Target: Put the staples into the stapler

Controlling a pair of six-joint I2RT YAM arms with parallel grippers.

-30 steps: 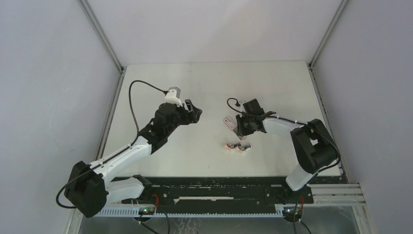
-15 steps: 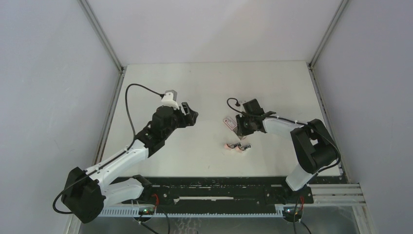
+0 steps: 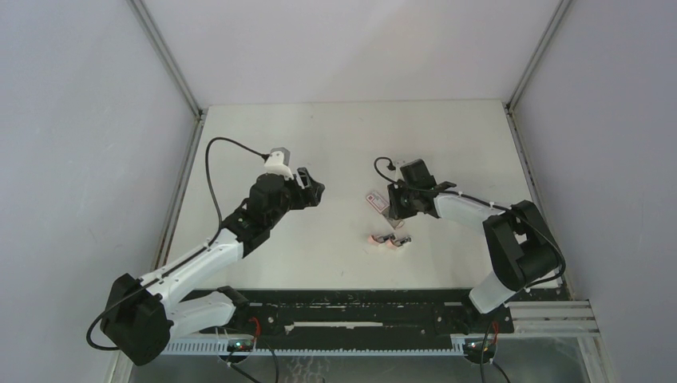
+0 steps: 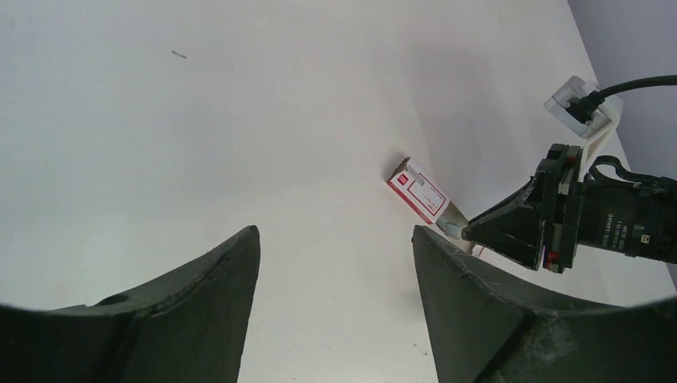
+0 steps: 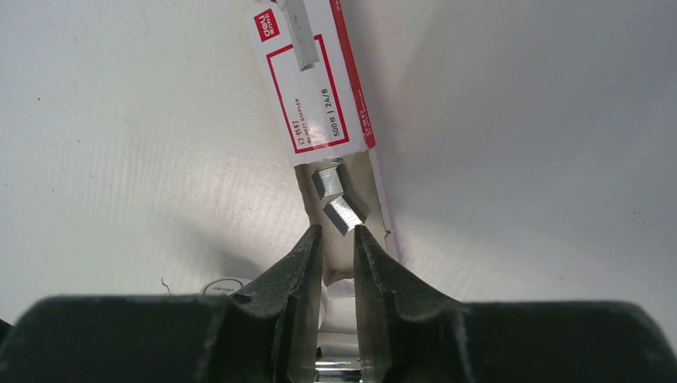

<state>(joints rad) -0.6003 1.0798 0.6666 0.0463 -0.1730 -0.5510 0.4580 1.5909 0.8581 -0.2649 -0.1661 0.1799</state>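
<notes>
Nothing loaded yet; staples point(image 5: 342, 214) lie in the opened box point(image 5: 307, 88), mid-bench point(image 3: 319, 136); right jaws, barely parted, sit just short of them, empty; left jaws wide, empty; stapler point(image 3: 385, 238) untouched toward the near edge.

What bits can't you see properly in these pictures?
- The pink staplers: in the top view they are too small to tell whether they are open or closed.
- The staple box: in the right wrist view its far end is cut off by the top edge.
- The staples: in the right wrist view the right claw sits right at them, so it's unclear whether it grips any.
</notes>
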